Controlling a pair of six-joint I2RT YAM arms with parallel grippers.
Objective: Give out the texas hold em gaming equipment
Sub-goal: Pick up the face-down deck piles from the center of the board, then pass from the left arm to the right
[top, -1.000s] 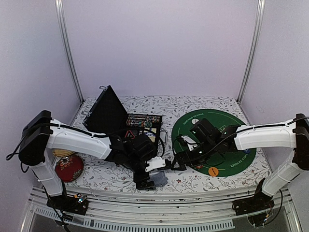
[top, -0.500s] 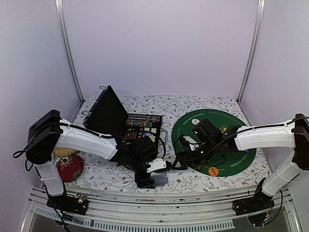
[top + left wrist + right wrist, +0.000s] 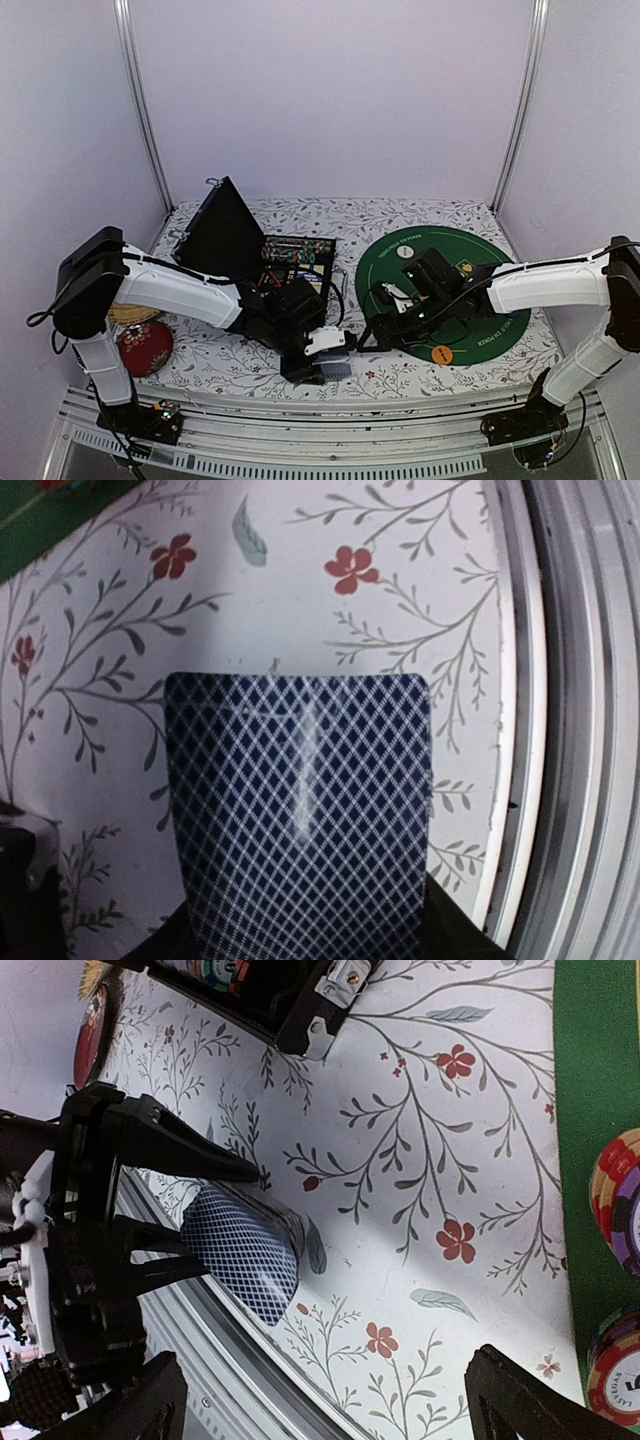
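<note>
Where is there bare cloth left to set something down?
Bare floral tablecloth runs along the back, between the open black case and round green felt mat. Crowded: front centre, where both arms flank the blue-backed playing cards.

The playing card [image 3: 300,830] is showing a smooth, glossy coated back, catching a pale streak of light down its middle, while the tablecloth [image 3: 330,640] is looking matt and faintly grainy. The green mat [image 3: 600,1060] is reading as dull, felt-like cloth, the chips [image 3: 620,1200] are giving off a hard plastic sheen, the rail [image 3: 580,730] at the table's edge is gleaming like brushed metal, and the left arm [image 3: 170,290] is shining in smooth white plastic.
</note>
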